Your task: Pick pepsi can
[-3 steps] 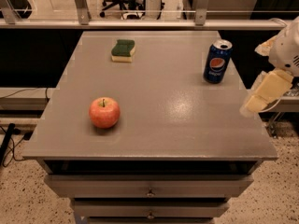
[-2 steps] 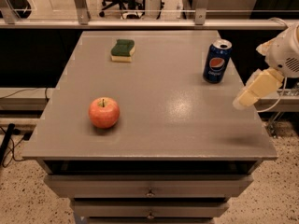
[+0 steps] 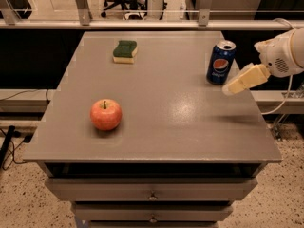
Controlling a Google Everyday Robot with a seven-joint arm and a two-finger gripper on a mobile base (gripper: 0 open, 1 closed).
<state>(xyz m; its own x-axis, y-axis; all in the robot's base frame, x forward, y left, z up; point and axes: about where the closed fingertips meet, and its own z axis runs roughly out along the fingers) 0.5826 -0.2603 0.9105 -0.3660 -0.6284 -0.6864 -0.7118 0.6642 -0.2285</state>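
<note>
Grey bench, with the pepsi can standing at the far right and my gripper just right of it; the jaws are wide apart. If I swing in sideways, I might knock it over. It is dark blue, with a silver top and a round logo.

The single camera sits high in front of the desk and looks down and forward across it toward the far rail. It stands at a middling distance, so the whole top, the drawer fronts below and strips of floor on both sides fit in. The pincer comes in from the view's right edge, over the desk's right side.
</note>
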